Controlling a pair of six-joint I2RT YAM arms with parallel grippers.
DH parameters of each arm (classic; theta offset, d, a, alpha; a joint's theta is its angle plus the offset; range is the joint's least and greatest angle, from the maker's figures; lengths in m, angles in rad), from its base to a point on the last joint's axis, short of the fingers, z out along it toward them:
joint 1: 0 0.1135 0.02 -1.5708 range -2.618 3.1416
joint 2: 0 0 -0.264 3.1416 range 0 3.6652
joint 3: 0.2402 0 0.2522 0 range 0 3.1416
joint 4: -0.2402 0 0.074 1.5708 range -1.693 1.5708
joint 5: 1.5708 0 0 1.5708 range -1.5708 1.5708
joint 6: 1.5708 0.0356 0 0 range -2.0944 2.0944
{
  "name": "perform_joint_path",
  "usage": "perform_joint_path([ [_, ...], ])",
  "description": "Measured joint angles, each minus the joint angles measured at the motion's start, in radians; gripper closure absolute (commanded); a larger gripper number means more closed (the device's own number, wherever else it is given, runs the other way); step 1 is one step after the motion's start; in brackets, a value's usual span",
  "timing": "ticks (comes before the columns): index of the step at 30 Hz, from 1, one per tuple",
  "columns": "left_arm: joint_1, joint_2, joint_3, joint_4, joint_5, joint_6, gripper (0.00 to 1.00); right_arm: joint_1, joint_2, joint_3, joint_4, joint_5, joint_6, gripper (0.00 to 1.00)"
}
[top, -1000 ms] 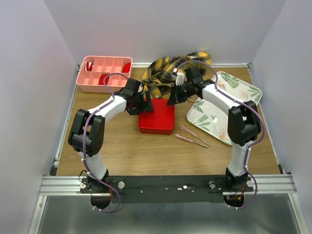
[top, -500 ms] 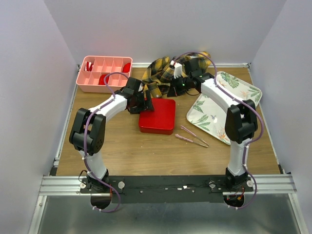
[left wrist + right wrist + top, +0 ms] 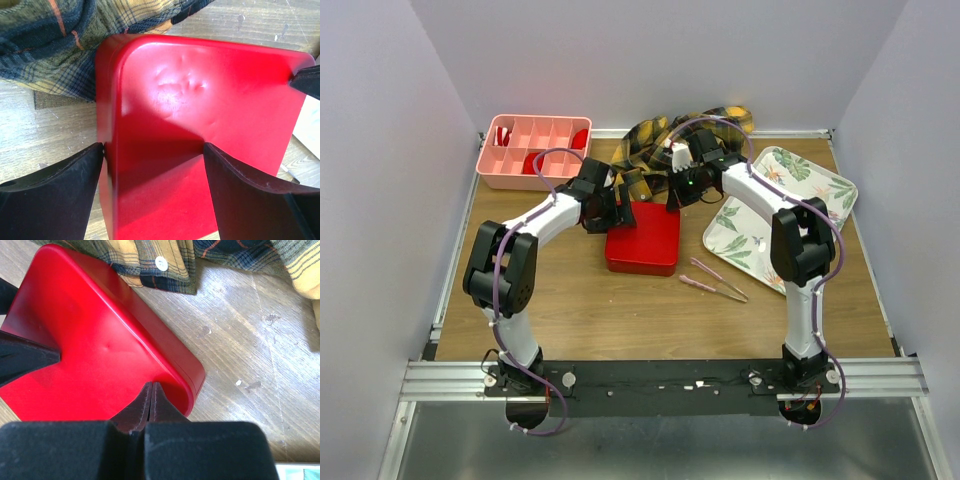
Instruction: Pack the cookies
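Since no cookies show in any view, the thing to read is the red box [image 3: 642, 243], lying smooth face up in the middle of the table [image 3: 560, 310] with both arms at its far end. The cookies may be under or inside it, but that cannot be told from here. The left jaws [image 3: 153, 150] stand wide and hold nothing. One finger [image 3: 55, 195] touches the box's outer side wall near the far-left corner and the other hangs over the top, so the box runs on between and beyond them. The right jaws [image 3: 151, 390] are pressed tight together on nothing, their joined tip resting at the rounded rim of the far-right corner. The box is close to square, and its near edge is free of both arms. Neither arm is nearer; each is at its own corner. The next move seems to turn on that right tip, which would have to catch the rim while the left finger braces the opposite wall. A shirt [image 3: 660, 140] lies against the box's far edge. A pink tray [image 3: 535, 172] with dark-red pieces sits far left, a floral tray [image 3: 820, 185] to the right, and tweezers [image 3: 715, 278] just near-right of the box.
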Motion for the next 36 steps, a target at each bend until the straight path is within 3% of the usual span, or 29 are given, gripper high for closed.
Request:
perform_joint_path([
  [8, 0.033, -0.010, 0.059, -0.036, -0.012, 0.005, 0.16, 0.000, 0.000, 0.002, -0.004, 0.002, -0.005, 0.99],
  [14, 0.043, -0.069, 0.126, -0.060, -0.060, 0.015, 0.39, 0.000, 0.000, 0.002, -0.004, 0.002, -0.006, 0.99],
  [21, 0.034, -0.106, 0.128, -0.043, -0.045, 0.025, 0.82, 0.000, 0.000, 0.002, -0.004, 0.002, -0.006, 0.99],
  [27, 0.010, -0.080, 0.162, -0.045, -0.010, 0.026, 0.99, 0.000, 0.000, 0.002, -0.004, 0.002, -0.006, 0.99],
  [36, 0.000, 0.098, 0.201, -0.079, -0.032, 0.030, 1.00, 0.000, 0.000, 0.001, -0.004, 0.003, -0.012, 0.99],
])
